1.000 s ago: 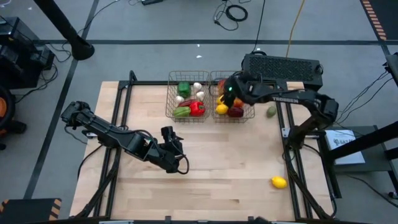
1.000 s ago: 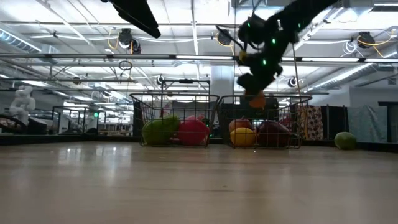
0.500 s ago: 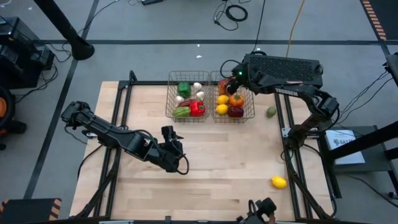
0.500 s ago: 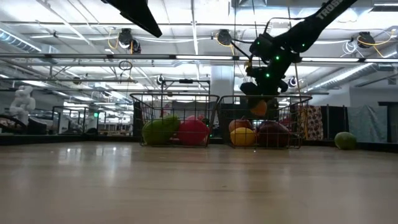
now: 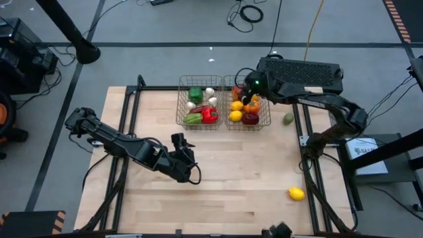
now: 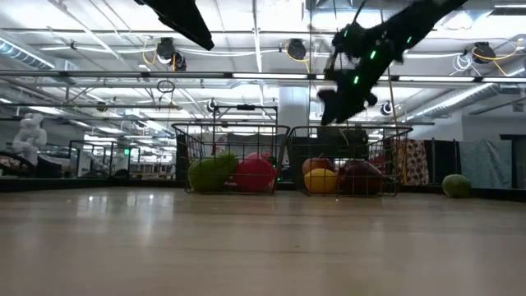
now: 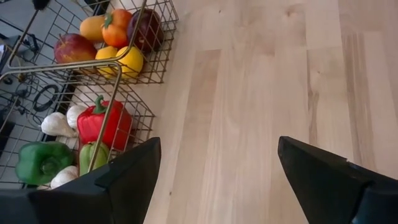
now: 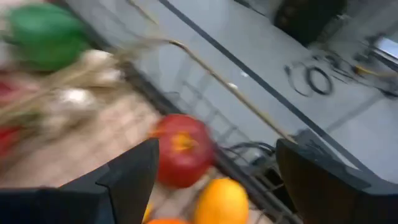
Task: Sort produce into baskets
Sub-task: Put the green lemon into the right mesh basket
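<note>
Wooden tabletop [image 5: 225,172], grey floor with cables around it, ceiling lights behind. Two wire baskets [image 5: 199,106] sit side by side at the far edge: left one holds peppers and garlic, right one [image 5: 254,122] fruit. Right gripper [image 5: 248,84] hangs over the right basket, jaws wide, empty; looks like a drop just finished. Left gripper [image 5: 184,149] waits mid-table, jaws wide, empty. Next: fetch the lemon [image 5: 296,194] near the front edge or the green fruit [image 5: 288,119] beside the right basket.

Light wood worktop [image 5: 225,165]; black box [image 5: 301,73] off its 1 o'clock corner; coiled cable [image 5: 250,13] on grey floor, 12 o'clock
</note>
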